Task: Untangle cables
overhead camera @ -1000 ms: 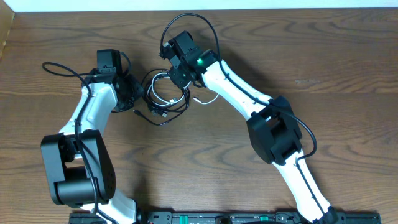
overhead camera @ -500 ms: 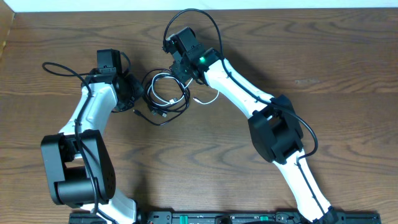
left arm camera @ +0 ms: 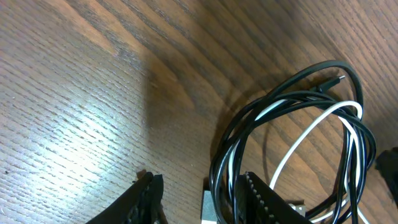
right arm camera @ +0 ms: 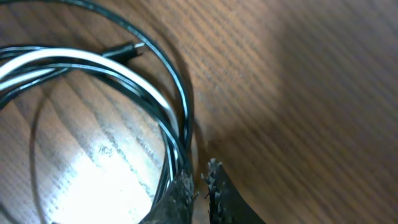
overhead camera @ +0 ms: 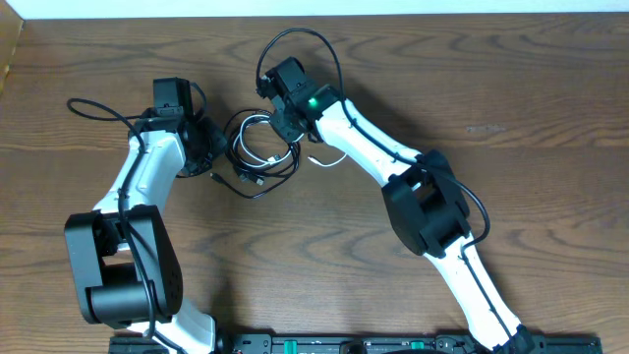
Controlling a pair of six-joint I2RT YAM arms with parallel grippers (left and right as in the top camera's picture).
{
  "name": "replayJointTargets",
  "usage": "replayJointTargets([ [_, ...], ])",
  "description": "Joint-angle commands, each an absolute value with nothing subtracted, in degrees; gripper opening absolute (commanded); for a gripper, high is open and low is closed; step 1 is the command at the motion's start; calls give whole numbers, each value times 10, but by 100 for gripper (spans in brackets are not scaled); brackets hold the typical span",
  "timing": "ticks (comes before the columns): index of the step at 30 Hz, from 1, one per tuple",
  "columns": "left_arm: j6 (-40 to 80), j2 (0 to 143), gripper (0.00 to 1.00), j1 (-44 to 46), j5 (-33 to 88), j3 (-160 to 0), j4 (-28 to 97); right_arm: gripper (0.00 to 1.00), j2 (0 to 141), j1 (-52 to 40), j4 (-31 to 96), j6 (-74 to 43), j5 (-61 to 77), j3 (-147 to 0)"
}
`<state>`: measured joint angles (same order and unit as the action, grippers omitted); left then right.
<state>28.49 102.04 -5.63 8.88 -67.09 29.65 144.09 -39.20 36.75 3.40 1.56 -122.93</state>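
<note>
The right gripper (right arm camera: pixel 200 186), jaws pressed together at the coil's right edge, has lowered slightly. The black cable (left arm camera: pixel 264 104) and white cable (left arm camera: pixel 311 127) stay coiled far-centre on the desk (overhead camera: pixel 511 88), with strands below the spread jaws of the left gripper (left arm camera: pixel 198 190).

No text can be read anywhere; the green marks on the long black rail (overhead camera: pixel 324 344) are too small.
</note>
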Motion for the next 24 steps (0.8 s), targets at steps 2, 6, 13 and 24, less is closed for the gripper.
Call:
replayJointTargets([
  [2, 282, 1027, 43, -57, 90, -668, 297, 5, 1457, -397, 402, 22, 48, -1228],
  [6, 282, 1027, 43, -57, 90, -668, 297, 4, 1457, -404, 452, 16, 152, -1228],
  [13, 282, 1027, 43, -57, 90, -668, 298, 5, 1454, -427, 498, -23, 200, -1229],
  [24, 256, 1027, 35, -57, 144, -668, 298, 15, 1412, -406, 496, -23, 167, -1231],
])
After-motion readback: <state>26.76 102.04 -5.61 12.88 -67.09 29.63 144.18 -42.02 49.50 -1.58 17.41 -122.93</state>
